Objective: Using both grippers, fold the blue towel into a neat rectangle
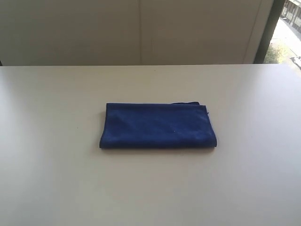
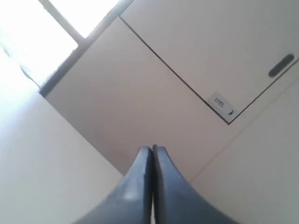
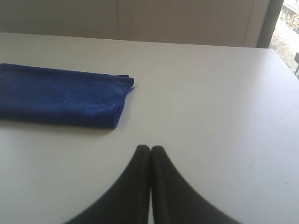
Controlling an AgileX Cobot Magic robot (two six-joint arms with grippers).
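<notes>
The blue towel lies folded into a flat rectangle at the middle of the white table, with layered edges showing at its right end. In the right wrist view the blue towel sits well apart from my right gripper, which is shut with nothing between its black fingers and hovers over bare tabletop. My left gripper is shut and empty too, pointing up toward a pale wall; the towel is out of its view. Neither gripper appears in the exterior view.
A pale panelled wall runs behind the table's far edge. A window strip shows at the far right. The left wrist view shows a wall panel with a small label and a dark slot handle.
</notes>
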